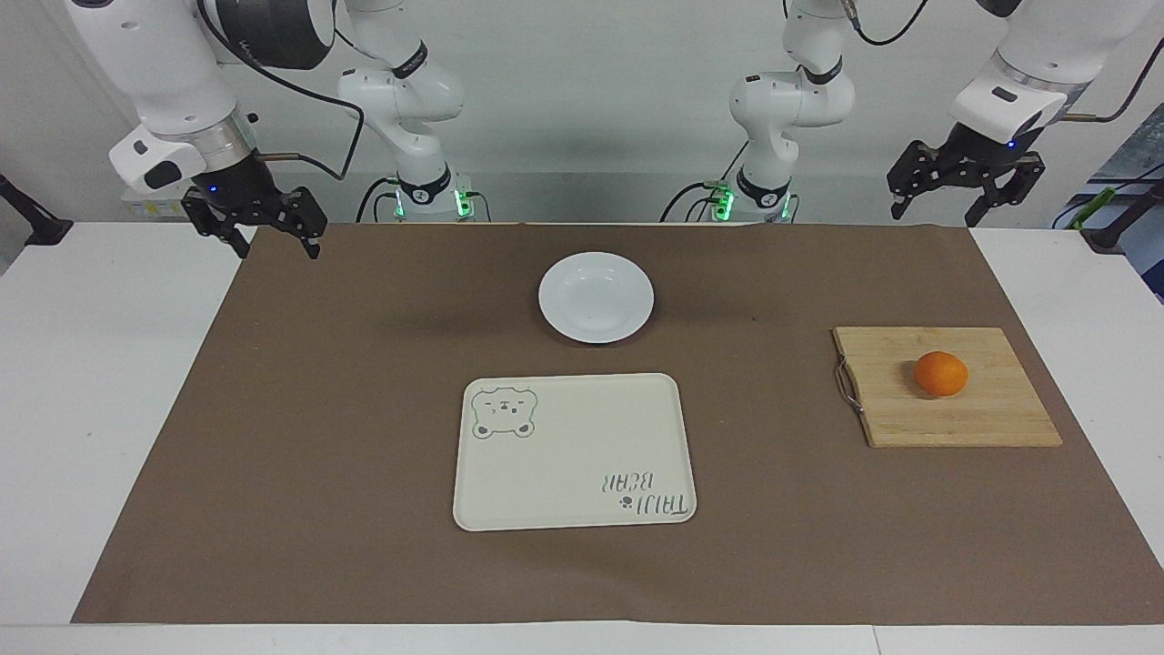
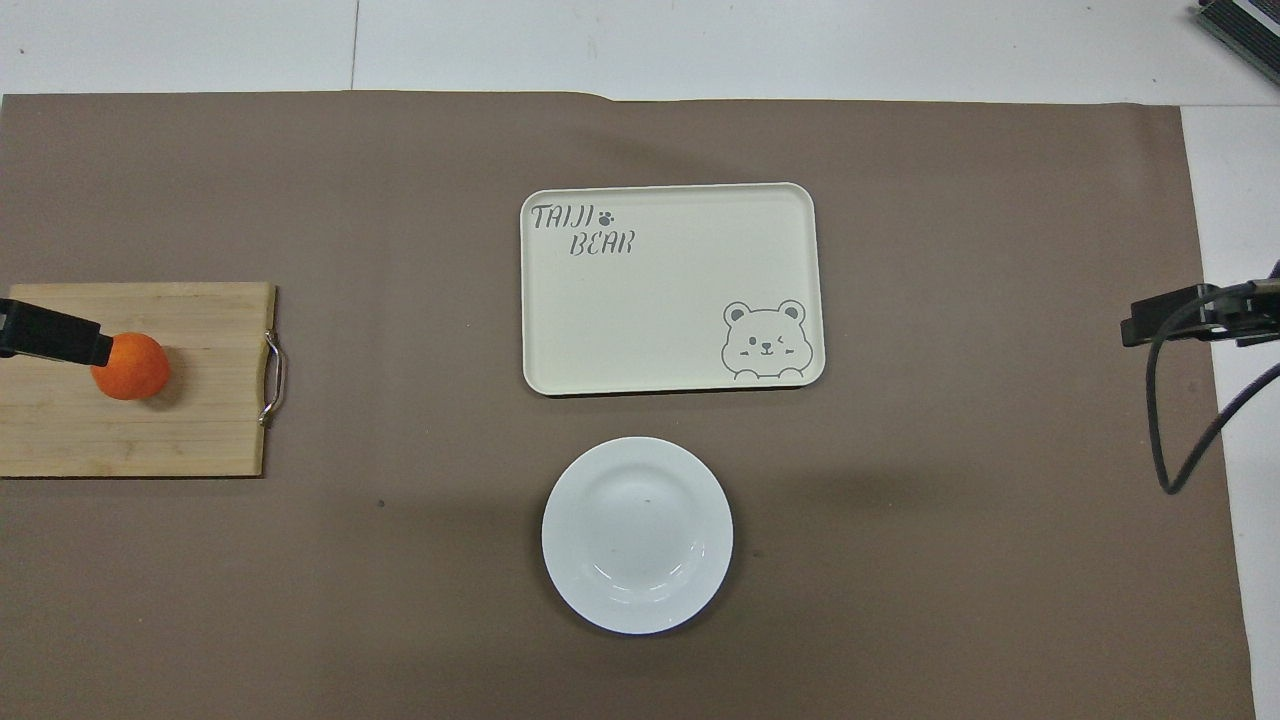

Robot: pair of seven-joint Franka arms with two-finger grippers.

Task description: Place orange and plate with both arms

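The orange (image 1: 940, 373) lies on a wooden cutting board (image 1: 946, 414) toward the left arm's end of the table; it also shows in the overhead view (image 2: 132, 366). The white plate (image 1: 596, 297) sits empty on the brown mat, nearer to the robots than the cream bear tray (image 1: 573, 450). My left gripper (image 1: 934, 216) hangs open and empty, high in the air; one of its fingers (image 2: 55, 336) overlaps the orange's edge from above without touching it. My right gripper (image 1: 278, 253) hangs open and empty over the mat's edge at the right arm's end.
The brown mat (image 1: 364, 409) covers most of the white table. The cutting board has a metal handle (image 1: 847, 387) on its side toward the tray. The right arm's cable (image 2: 1160, 420) hangs over the mat's edge.
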